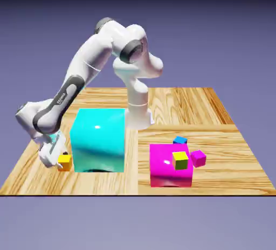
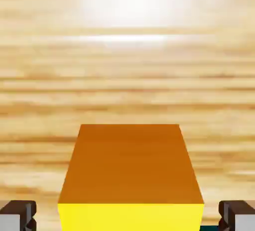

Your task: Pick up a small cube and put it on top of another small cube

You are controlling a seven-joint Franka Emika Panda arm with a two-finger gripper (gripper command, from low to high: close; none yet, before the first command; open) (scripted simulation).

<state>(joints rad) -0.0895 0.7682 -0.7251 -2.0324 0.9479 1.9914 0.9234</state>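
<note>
Fingertips (image 2: 18, 216) parted, one at each side of the orange cube (image 2: 130, 168), a sliver of table (image 2: 149, 75) showing between each tip and the cube's sides; no visible contact. Gripper (image 1: 58, 160) down at table level, straddling that yellow-topped cube at the exterior view's left. Just beside the hand, toward the exterior view's right, the big cyan cube (image 1: 99, 140). Well apart from the fingers, further to that right, the magenta block (image 1: 170, 165) with a yellow-olive cube (image 1: 180, 160) on top of it and a tiny magenta cube (image 1: 198, 158) at its side. Tiny blue cube (image 1: 180, 140) just behind that block, resting on the wood.
</note>
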